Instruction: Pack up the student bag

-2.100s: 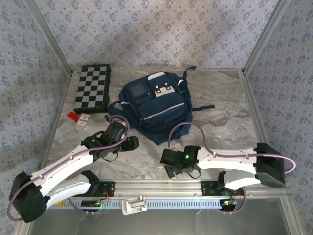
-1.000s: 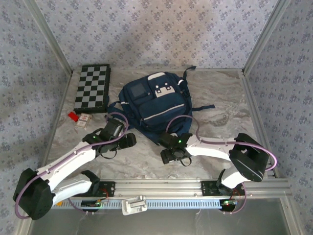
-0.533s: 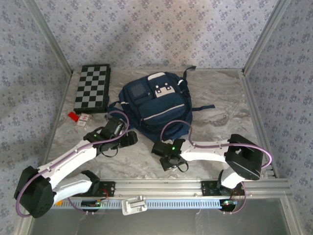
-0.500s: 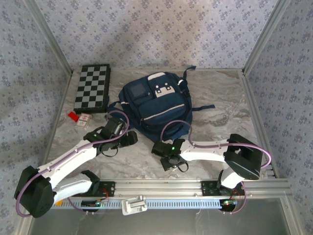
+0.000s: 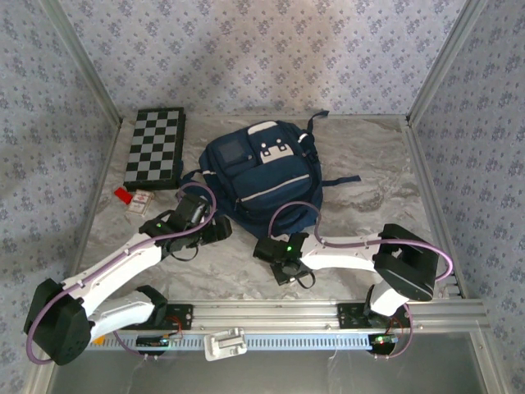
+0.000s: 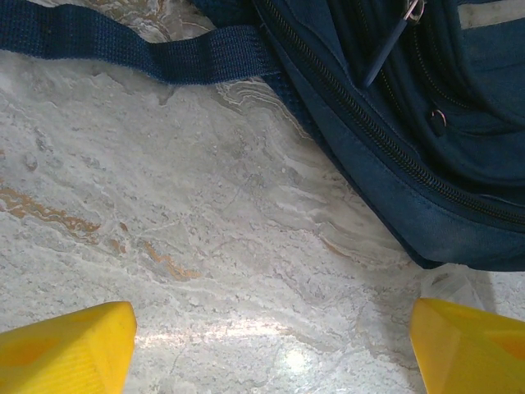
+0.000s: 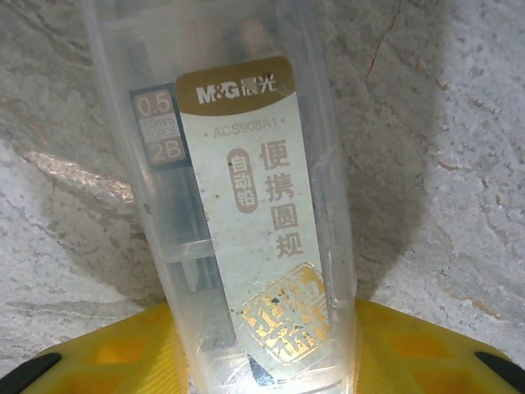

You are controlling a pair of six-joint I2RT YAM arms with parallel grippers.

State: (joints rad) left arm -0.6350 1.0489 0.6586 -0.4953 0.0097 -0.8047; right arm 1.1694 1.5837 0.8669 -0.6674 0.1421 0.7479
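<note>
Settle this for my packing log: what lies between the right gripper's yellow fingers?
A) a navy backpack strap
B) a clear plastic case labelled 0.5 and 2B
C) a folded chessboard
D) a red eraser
B: the right wrist view shows the clear plastic case, its label reading 0.5 and 2B, on the marble table between the yellow fingers of the right gripper.

The marble-patterned table point(image 5: 369, 156) carries the bag point(image 5: 262, 176) lying flat, with straps trailing onto the surface on both sides of it. Left of the bag and apart from it lies a chessboard point(image 5: 154, 148), and at the board's near end, also left of the bag, a small red piece point(image 5: 122, 194) and a small box point(image 5: 142, 202) lie side by side. A clear case point(image 7: 246, 222) of pencil leads shows over the marble just off the bag's near edge; whether it rests there cannot be told.
</note>
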